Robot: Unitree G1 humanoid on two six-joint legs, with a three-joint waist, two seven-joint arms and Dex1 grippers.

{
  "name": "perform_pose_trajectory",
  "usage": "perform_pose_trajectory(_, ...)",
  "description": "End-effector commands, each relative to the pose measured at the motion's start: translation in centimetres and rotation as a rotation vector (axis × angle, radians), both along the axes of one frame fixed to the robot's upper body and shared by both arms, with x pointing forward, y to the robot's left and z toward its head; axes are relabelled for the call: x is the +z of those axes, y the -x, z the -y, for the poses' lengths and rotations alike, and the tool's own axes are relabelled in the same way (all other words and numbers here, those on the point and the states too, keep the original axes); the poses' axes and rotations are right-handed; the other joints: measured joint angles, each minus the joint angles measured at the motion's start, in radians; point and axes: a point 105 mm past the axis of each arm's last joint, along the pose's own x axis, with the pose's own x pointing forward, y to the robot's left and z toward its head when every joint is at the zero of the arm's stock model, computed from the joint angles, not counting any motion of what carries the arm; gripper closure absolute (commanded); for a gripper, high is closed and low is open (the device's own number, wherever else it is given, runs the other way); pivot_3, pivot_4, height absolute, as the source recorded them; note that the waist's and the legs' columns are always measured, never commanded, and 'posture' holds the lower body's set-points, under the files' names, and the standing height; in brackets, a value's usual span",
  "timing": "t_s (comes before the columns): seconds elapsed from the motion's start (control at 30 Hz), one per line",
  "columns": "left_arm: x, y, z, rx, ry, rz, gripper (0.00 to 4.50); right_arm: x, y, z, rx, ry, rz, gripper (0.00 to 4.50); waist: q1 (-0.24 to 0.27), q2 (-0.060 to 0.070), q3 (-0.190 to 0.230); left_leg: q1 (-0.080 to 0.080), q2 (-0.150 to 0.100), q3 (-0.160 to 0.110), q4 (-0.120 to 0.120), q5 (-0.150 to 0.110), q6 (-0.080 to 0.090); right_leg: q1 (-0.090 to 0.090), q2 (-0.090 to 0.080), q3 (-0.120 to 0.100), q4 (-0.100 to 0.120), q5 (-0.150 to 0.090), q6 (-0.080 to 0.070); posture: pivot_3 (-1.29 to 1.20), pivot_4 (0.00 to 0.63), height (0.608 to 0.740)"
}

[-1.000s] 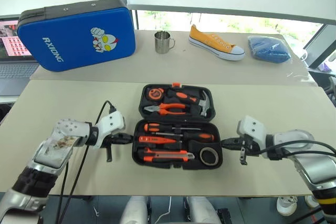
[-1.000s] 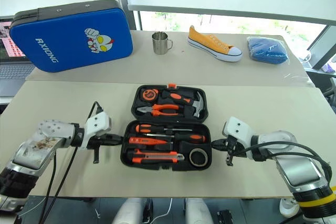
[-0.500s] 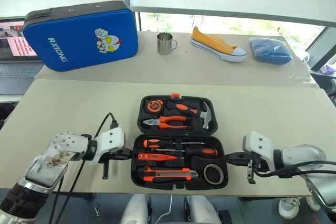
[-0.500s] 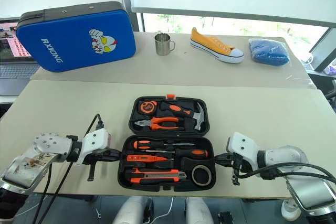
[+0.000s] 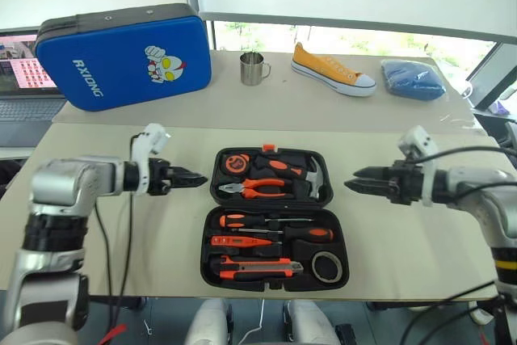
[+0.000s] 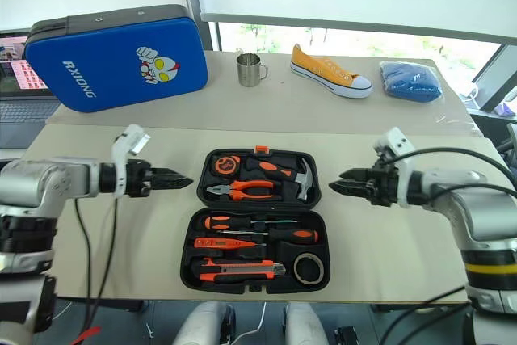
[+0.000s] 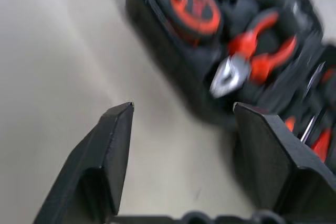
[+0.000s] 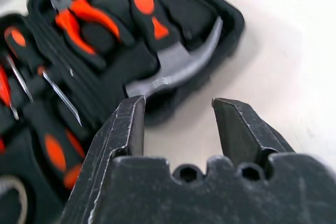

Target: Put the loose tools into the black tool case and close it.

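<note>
At table centre, near front edge: black tool case (image 5: 273, 220), lying open flat, lid half at 12 o'clock, base half at 6. Base half slots, far to near: long screwdriver (image 5: 266, 220), second long screwdriver (image 5: 311, 233) w/ slim small orange screwdriver (image 5: 239, 241) beside it, then utility knife (image 5: 260, 267) along near edge; tape roll (image 5: 326, 267) in near-right corner. All seated in slots. Lid half: tape measure (image 5: 238, 163), pliers (image 5: 257, 188), hammer (image 5: 303, 170).

Left gripper (image 5: 199, 176) at 9 o'clock of lid half, above table, tip pointing at case, just beside its edge, not touching. Jaws wide apart, nothing between; wrist view shows bare table and case corner in the gap.

Right gripper (image 5: 349, 184) at 3 o'clock of lid half, pointing in, near edge, apart from it. Jaws parted moderately, empty; hammer head seen past fingers (image 8: 127, 124).

Far table, 10 to 2 o'clock: blue case (image 5: 121, 56), metal mug (image 5: 253, 68), orange shoe (image 5: 333, 67), blue cloth bundle (image 5: 414, 77). Laptop (image 5: 20, 78) at far left.
</note>
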Motion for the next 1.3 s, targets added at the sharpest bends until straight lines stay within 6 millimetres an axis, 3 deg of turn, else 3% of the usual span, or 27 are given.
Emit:
perform_pose_trajectory(0.03, 0.4, -0.3, 0.7, -0.013, 0.000, 0.016, 1.20, -0.3, -1.0, -0.4, -0.013, 0.019, -0.021, 2.02, -0.003, 0.000, 0.000, -0.002, 0.000, 0.000, 0.000, 0.000, 0.000, -0.002, 0.000, 0.000, 0.000, 0.000, 0.000, 0.00, 0.150, 0.739)
perform_pose_trajectory(0.27, -1.2, -0.5, 0.9, -0.065, -0.101, 0.031, 1.20, -1.9, -2.3, -1.6, 0.004, 0.055, -0.068, 2.02, -0.001, 0.000, 0.000, -0.011, -0.001, 0.001, 0.000, 0.003, -0.005, -0.015, -0.002, 0.001, 0.009, 0.000, -0.001, 0.00, 0.150, 0.739)
perform_pose_trajectory(0.3, -1.2, -0.4, 0.9, -0.071, -0.099, 0.030, 1.72, -2.1, -2.2, -1.7, 0.010, 0.057, -0.075, 1.93, 0.000, 0.000, 0.000, -0.011, -0.001, 0.001, 0.000, 0.003, -0.005, -0.015, -0.002, 0.001, 0.009, 0.000, -0.001, 0.00, 0.150, 0.739)
perform_pose_trajectory(0.37, -1.4, -0.4, 0.8, -0.082, -0.104, 0.036, 2.21, -2.3, -2.2, -2.1, 0.016, 0.047, -0.090, 1.93, 0.001, 0.000, 0.000, -0.011, -0.002, 0.001, 0.000, 0.003, -0.005, -0.015, -0.002, 0.001, 0.008, 0.000, -0.001, 0.00, 0.150, 0.739)
perform_pose_trajectory(0.4, -1.6, -0.5, 0.8, -0.080, -0.109, 0.036, 2.71, -2.5, -2.2, -2.2, 0.012, 0.048, -0.094, 2.18, 0.001, 0.000, 0.000, -0.011, -0.002, 0.001, 0.000, 0.003, -0.005, -0.015, -0.002, 0.001, 0.008, 0.000, -0.001, 0.00, 0.150, 0.739)
perform_pose_trajectory(0.43, -1.7, -0.7, 0.7, -0.074, -0.111, 0.035, 2.85, -2.7, -2.3, -2.3, 0.008, 0.050, -0.099, 2.44, 0.001, 0.000, 0.000, -0.011, -0.002, 0.001, 0.000, 0.003, -0.005, -0.015, -0.002, 0.001, 0.008, 0.000, -0.001, 0.00, 0.150, 0.739)
perform_pose_trajectory(0.47, -1.9, -0.8, 0.7, -0.069, -0.113, 0.036, 3.30, -2.8, -2.3, -2.3, 0.005, 0.054, -0.103, 2.61, 0.000, 0.000, 0.000, -0.011, -0.002, 0.001, 0.000, 0.003, -0.005, -0.015, -0.002, 0.001, 0.008, 0.000, -0.001, 0.00, 0.150, 0.739)
perform_pose_trajectory(0.57, -2.3, -0.9, 1.0, -0.079, -0.104, 0.031, 4.35, -3.2, -2.0, -2.6, 0.022, 0.052, -0.119, 3.67, 0.000, 0.000, 0.000, -0.009, -0.002, 0.001, 0.000, 0.003, -0.005, -0.014, -0.002, 0.001, 0.008, 0.000, -0.001, 0.00, 0.150, 0.739)
perform_pose_trajectory(0.6, -2.3, -0.8, 1.3, -0.089, -0.096, 0.029, 4.50, -3.1, -1.9, -2.8, 0.032, 0.050, -0.122, 4.02, -0.001, 0.000, 0.000, -0.008, -0.002, 0.001, 0.000, 0.003, -0.005, -0.013, -0.002, 0.001, 0.008, 0.000, -0.001, 0.00, 0.150, 0.739)
perform_pose_trajectory(0.67, -2.4, -0.6, 1.7, -0.102, -0.091, 0.028, 4.50, -2.9, -1.9, -3.0, 0.038, 0.047, -0.116, 4.47, -0.001, 0.000, 0.000, -0.005, -0.001, 0.001, 0.000, 0.003, -0.005, -0.010, -0.001, 0.001, 0.008, 0.000, -0.001, 0.00, 0.150, 0.739)
perform_pose_trajectory(0.9, -1.9, -0.5, 2.6, -0.118, -0.039, 0.073, 4.50, -1.5, -2.5, -3.5, 0.028, 0.007, -0.046, 4.47, -0.001, 0.000, 0.000, -0.001, -0.001, 0.001, 0.001, 0.004, -0.006, -0.006, -0.001, 0.001, 0.008, 0.000, -0.001, 0.00, 0.150, 0.739)
perform_pose_trajectory(1.1, 3.9, -2.2, 4.7, -0.106, 0.073, 0.439, 4.50, 2.9, -4.4, -4.5, -0.032, -0.083, 0.212, 4.47, 0.002, -0.001, 0.000, -0.010, -0.001, 0.000, 0.003, 0.006, -0.007, -0.015, -0.002, 0.001, 0.011, 0.001, -0.001, 0.00, 0.150, 0.739)
perform_pose_trajectory(1.2, 5.4, -2.2, 5.2, -0.107, 0.113, 0.549, 4.50, 3.9, -4.7, -4.4, -0.059, -0.082, 0.307, 4.47, 0.001, -0.001, 0.000, -0.014, -0.001, 0.000, 0.002, 0.007, -0.008, -0.018, -0.003, 0.001, 0.011, 0.002, -0.001, 0.00, 0.150, 0.739)
perform_pose_trajectory(1.3, 5.0, -1.6, 5.6, -0.136, 0.059, 0.651, 4.50, 4.0, -4.4, -4.1, -0.074, -0.051, 0.413, 4.47, 0.001, -0.001, 0.000, -0.019, -0.001, 0.000, 0.002, 0.007, -0.008, -0.023, -0.003, 0.000, 0.015, 0.002, 0.000, 0.00, 0.150, 0.739)
